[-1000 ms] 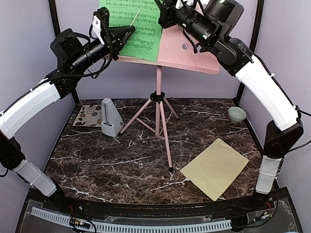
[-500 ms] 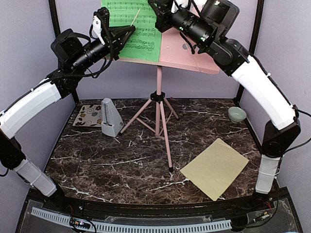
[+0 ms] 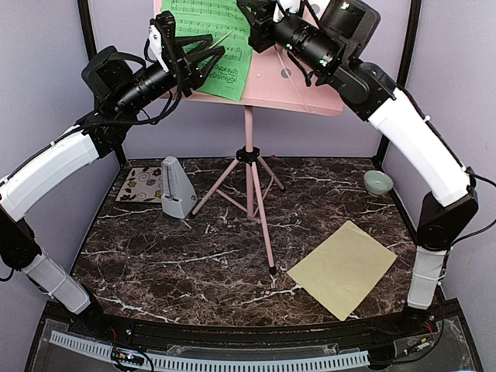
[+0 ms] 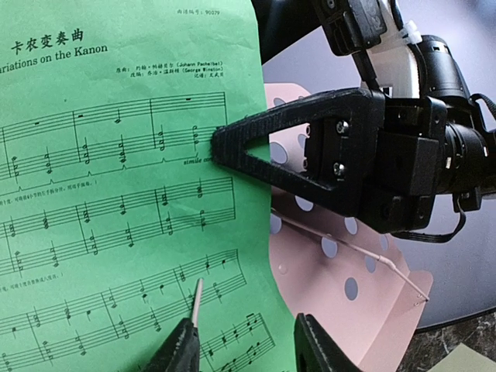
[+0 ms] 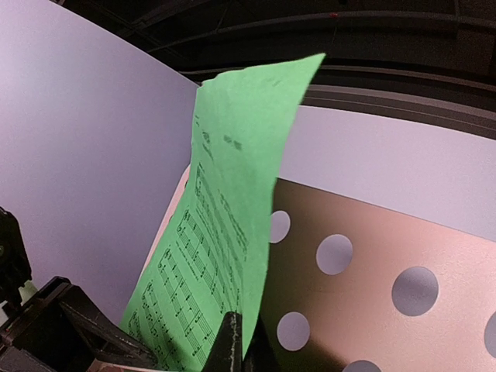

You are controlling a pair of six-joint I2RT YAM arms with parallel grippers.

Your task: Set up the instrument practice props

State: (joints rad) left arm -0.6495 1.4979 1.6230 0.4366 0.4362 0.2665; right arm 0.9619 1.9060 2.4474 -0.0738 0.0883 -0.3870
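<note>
The pink music stand [image 3: 273, 77] rises on tripod legs at the back middle, its hole-dotted desk [image 4: 335, 288] tilted. The green sheet-music page [image 3: 211, 29] lies against the desk's left half. My right gripper [image 3: 246, 19] is shut on the page's right edge [image 5: 240, 341], and its black finger [image 4: 232, 147] overlaps the paper. My left gripper [image 3: 211, 48] stands open in front of the page's lower part [image 4: 248, 350], holding nothing. A thin white wire arm [image 4: 198, 298] rests on the page. The grey-white metronome [image 3: 177, 188] stands left of the legs. The pale-yellow page [image 3: 343, 267] lies flat at front right.
A flower-patterned card [image 3: 141, 184] lies behind the metronome at the back left. A small pale-green bowl [image 3: 377, 182] sits at the back right. The stand's front leg [image 3: 266, 236] reaches toward the middle of the marble table [image 3: 178, 263]. Lilac walls close in the sides and back.
My left gripper has opened and let go of the thin wire arm. The right gripper stays shut on the page's edge, and the desk has shifted slightly.
</note>
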